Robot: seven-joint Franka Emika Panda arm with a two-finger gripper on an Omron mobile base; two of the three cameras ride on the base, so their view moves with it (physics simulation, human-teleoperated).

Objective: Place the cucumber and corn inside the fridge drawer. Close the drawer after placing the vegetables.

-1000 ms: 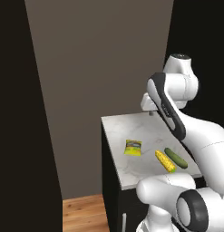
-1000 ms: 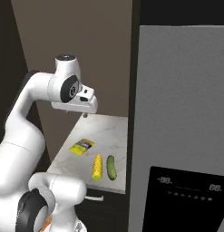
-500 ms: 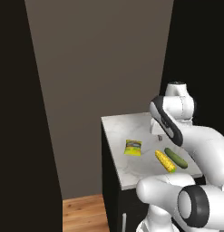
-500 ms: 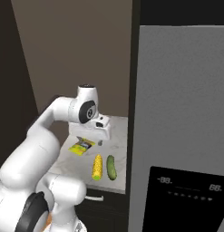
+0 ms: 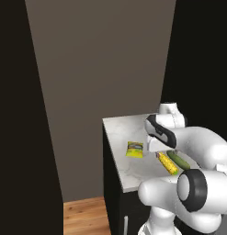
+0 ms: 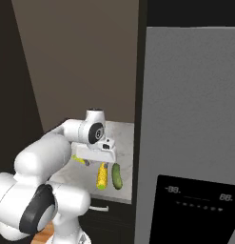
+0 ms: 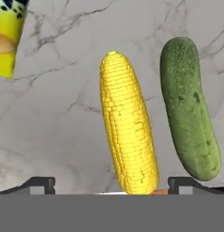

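Arm: the white arm is folding low over the marble surface [image 5: 124,172], its upper links bulking across the lower right of the left base view and the lower left of the right base view. The wrist is bending downward, with the hand sitting just above the vegetables at mid-frame in the right base view.

Gripper [image 7: 111,183]: pointing straight down at the surface, its two dark fingertips [image 7: 38,185] showing at the bottom left and bottom right of the hand view. The jaws are standing spread wide, pinching nothing; the corn's near end is lying between them.

Corn [image 7: 127,145]: yellow cob lying on the surface, running bottom to top through the centre of the hand view. In the right base view it is showing just below the hand, at centre frame.

Cucumber [image 7: 188,108]: dark green, lying just beside the corn on the right side of the hand view, roughly parallel to it and apart from it.

Snack packet [image 7: 9,38]: yellow-green, lying at the upper left corner of the hand view, well apart from the corn.

Fridge [image 6: 190,143]: grey door standing closed across the right half of the right base view.
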